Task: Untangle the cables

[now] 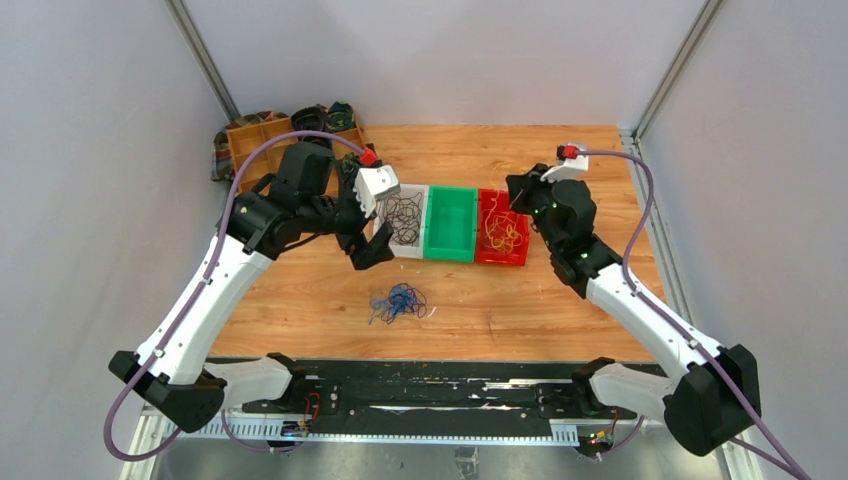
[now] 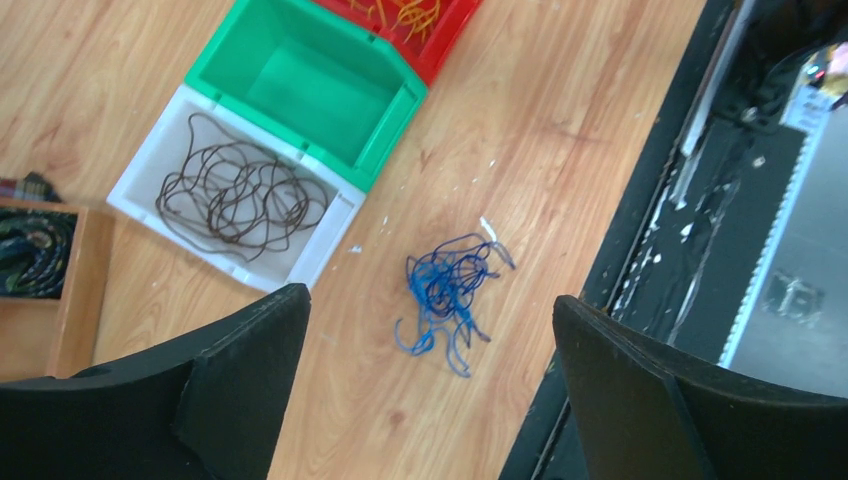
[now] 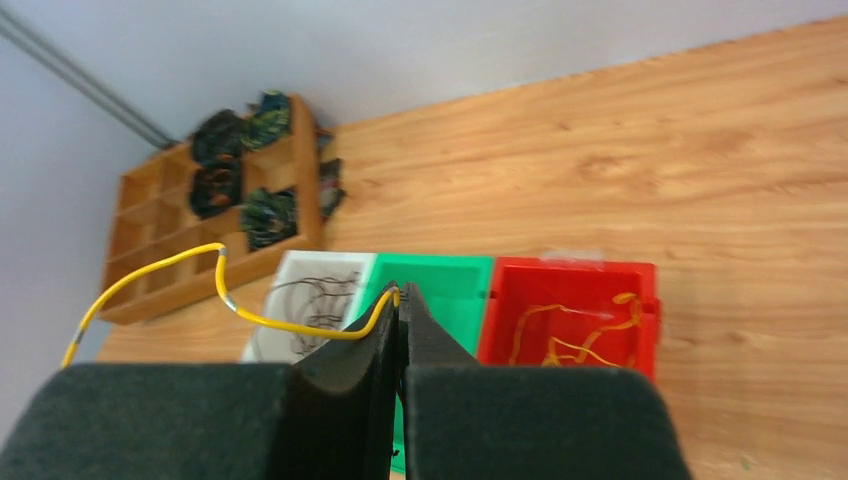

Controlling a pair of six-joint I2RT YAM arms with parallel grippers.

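A loose bunch of blue cables (image 1: 398, 302) lies on the wooden table in front of the bins; it also shows in the left wrist view (image 2: 448, 290). My left gripper (image 2: 428, 300) is open and empty, high above the blue bunch, near the white bin (image 1: 392, 248). Black cables (image 2: 240, 195) lie in that white bin. Yellow-orange cables (image 3: 570, 340) lie in the red bin (image 1: 500, 257). My right gripper (image 3: 400, 292) is shut on one yellow cable (image 3: 295, 329), which arcs off to the left in the air. In the top view this gripper (image 1: 517, 195) hovers over the red bin.
A green bin (image 1: 450, 250) stands between the white and red bins, with nothing in it. A wooden divided tray (image 1: 245, 135) with dark coiled bundles sits at the back left. A black rail (image 1: 420, 380) runs along the near table edge.
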